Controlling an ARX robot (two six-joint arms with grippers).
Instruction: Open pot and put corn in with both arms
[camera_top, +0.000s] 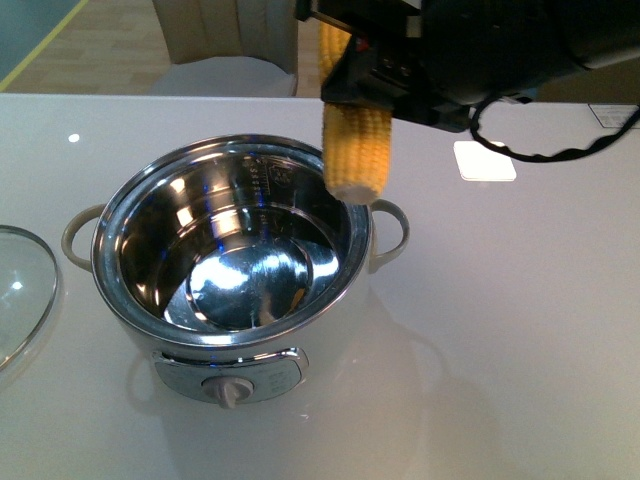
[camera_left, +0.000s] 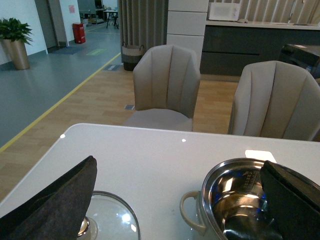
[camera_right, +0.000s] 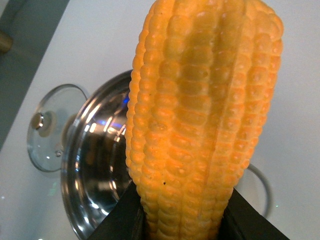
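The pot (camera_top: 160, 240) stands open in the middle of the white table, its shiny steel inside bare and its knob facing me. My right gripper (camera_top: 355, 95) is shut on the corn (camera_top: 357, 150), a yellow cob hanging blunt end down just above the pot's far right rim. In the right wrist view the corn (camera_right: 200, 115) fills the frame between the dark fingers (camera_right: 120, 220), with the pot (camera_right: 92, 170) beneath. My left gripper (camera_left: 175, 210) is open and holds nothing, hovering between the pot (camera_left: 230, 200) and the lid; it is out of the front view.
The glass lid (camera_top: 20, 290) lies flat on the table left of the pot, knob up (camera_left: 110, 220). A white card (camera_top: 485, 160) lies at the back right. Two beige chairs (camera_left: 165, 85) stand beyond the table's far edge.
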